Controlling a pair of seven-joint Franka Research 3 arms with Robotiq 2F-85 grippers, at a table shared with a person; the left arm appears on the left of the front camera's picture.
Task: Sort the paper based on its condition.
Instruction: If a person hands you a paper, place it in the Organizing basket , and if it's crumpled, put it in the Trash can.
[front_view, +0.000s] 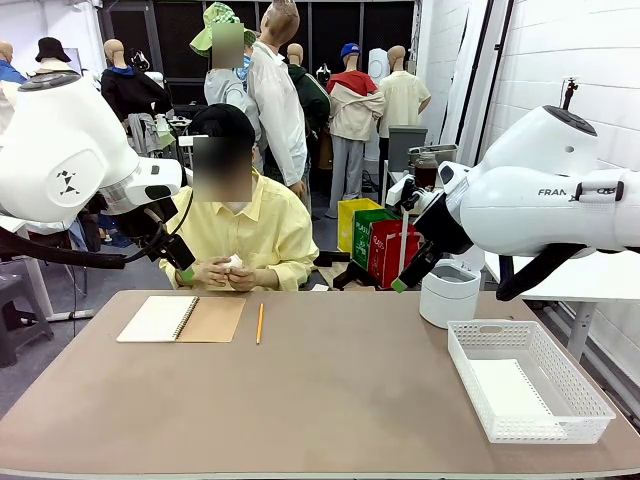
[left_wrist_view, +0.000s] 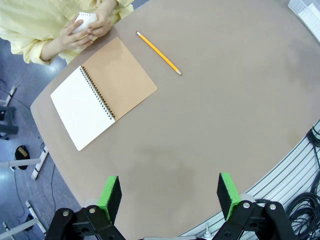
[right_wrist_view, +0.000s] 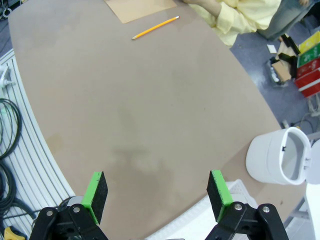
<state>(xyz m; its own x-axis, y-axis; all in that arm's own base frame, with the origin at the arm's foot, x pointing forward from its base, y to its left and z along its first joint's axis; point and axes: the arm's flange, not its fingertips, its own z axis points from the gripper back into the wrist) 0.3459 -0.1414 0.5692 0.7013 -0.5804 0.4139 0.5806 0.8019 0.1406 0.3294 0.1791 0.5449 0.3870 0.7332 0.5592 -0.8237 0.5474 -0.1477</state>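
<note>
So right now both my grippers, left (left_wrist_view: 170, 192) and right (right_wrist_view: 159, 195), hang wide open and empty above the table (front_view: 330, 390), probably because nothing's been handed over yet. The paper (left_wrist_view: 84, 22) is at the far edge, in the person's hands (front_view: 222, 273), looks like it's getting balled up. Tray (front_view: 575, 385) and bin (front_view: 448, 290) sit on my right, I'd guess one for flat sheets, one for crumpled.

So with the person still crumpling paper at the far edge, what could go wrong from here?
1. The paper is still in the person's hands; reaching now could bump them.
2. The open notebook and pencil lie near them and might get knocked or mistaken for flat paper.
3. The white bin stands right beside the basket, so a drop could land wrong.
</note>
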